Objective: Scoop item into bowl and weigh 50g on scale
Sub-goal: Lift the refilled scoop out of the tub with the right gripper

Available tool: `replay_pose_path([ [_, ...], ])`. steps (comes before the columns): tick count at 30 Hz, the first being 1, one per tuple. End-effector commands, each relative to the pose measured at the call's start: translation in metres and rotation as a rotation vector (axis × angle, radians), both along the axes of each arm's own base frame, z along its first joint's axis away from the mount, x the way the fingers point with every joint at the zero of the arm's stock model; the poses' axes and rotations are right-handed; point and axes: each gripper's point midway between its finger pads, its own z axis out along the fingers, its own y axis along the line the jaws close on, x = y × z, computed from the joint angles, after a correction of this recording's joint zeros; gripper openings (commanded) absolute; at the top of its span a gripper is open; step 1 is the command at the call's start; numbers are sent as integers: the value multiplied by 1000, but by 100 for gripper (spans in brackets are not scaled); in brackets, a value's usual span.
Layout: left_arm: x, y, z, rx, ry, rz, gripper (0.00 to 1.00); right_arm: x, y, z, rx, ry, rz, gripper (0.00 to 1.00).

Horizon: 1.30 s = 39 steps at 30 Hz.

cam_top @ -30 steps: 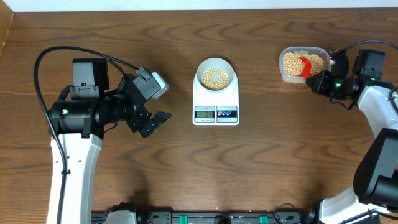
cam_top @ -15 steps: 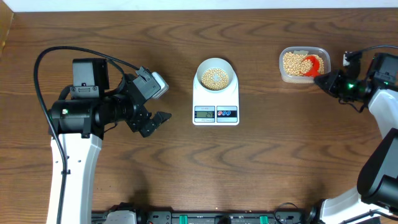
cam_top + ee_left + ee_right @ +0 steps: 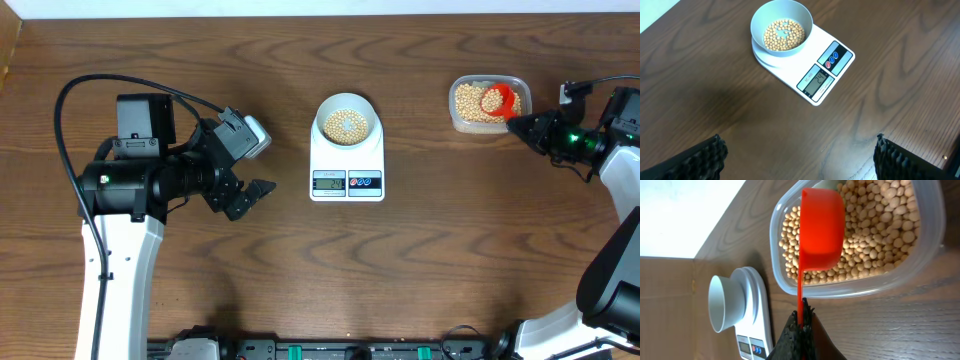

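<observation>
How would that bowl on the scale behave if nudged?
The bowl probably slides or tips easily: it looks small and light, sitting loose on the smooth scale. Its beans are round, so any spill would likely roll away.

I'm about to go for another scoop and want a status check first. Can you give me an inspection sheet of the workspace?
Surface: brown wood-grain table; one spilled bean seen.
Job's things: pale bowl sits on the white scale, partly filled with beans; the display reads about 24.
Clutter: clear tub holding more beans at the far right, with the red scoop head inside it.
Hands: left hand open and empty, left of the scale; right hand shut on the scoop's handle.
Cables: black cable loops over the left arm, away from the scale.
Surroundings: white strip along the far edge; dark hardware along the near edge.
</observation>
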Motion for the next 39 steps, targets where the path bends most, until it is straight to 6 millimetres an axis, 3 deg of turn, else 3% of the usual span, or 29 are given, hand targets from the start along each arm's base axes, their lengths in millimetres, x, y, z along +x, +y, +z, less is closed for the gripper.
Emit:
replay_pose_path([
  [1,2,2,2,2,2,11,96,-2,3,0,57,7,5,1],
  [14,2,2,2,2,2,11,96,-2,4,1,60,6,7,1],
  [33,2,2,2,2,2,11,96,-2,20,19,163,-51,73,1],
  [39,2,2,2,2,2,11,96,1,37,28,197,-84,128,1],
])
